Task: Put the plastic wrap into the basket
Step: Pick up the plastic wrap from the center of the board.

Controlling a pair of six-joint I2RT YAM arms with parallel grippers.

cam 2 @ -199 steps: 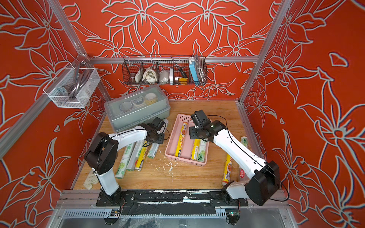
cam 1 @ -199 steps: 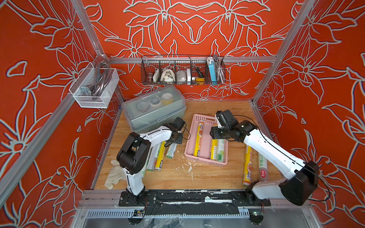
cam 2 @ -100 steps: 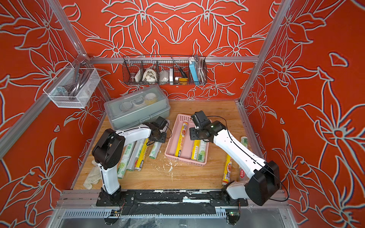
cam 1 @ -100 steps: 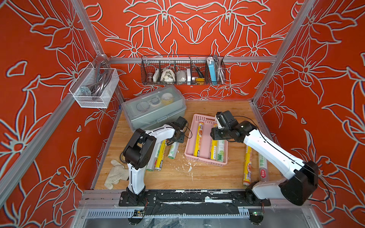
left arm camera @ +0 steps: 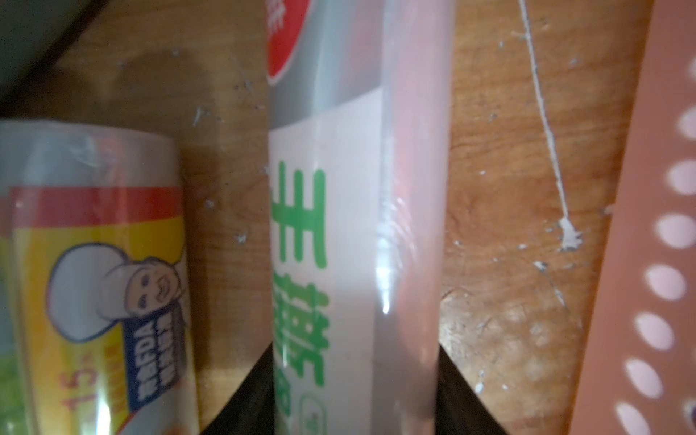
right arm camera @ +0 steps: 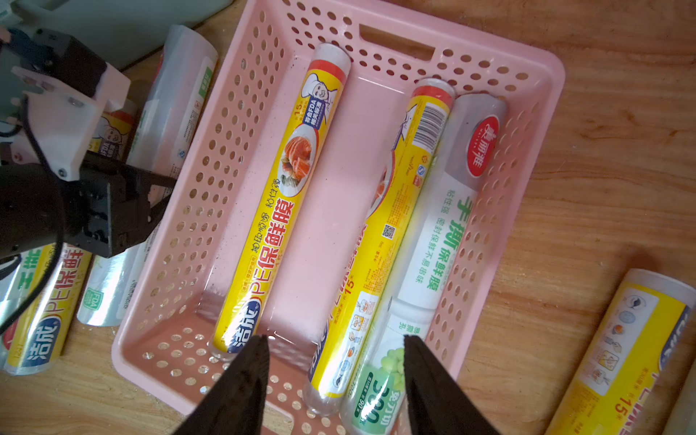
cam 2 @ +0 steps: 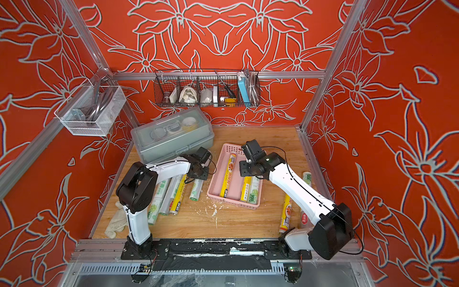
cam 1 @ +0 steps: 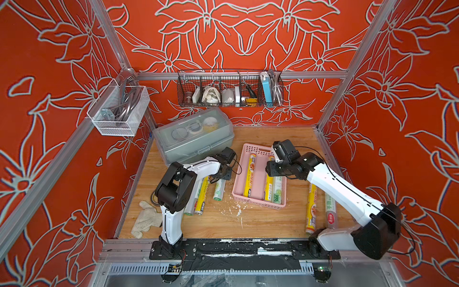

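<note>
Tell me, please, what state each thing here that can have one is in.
Basket, upright on the table, holding three rolls.
Right gripper, open, empty, over the basket.
Left gripper, straddling a white-green roll on the table; grip unclear.
Grey box, lid shut.

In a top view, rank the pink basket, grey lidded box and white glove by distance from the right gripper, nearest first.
1. pink basket, directly beneath the right gripper.
2. grey lidded box, at the rear left.
3. white glove, at the front left corner.
</note>
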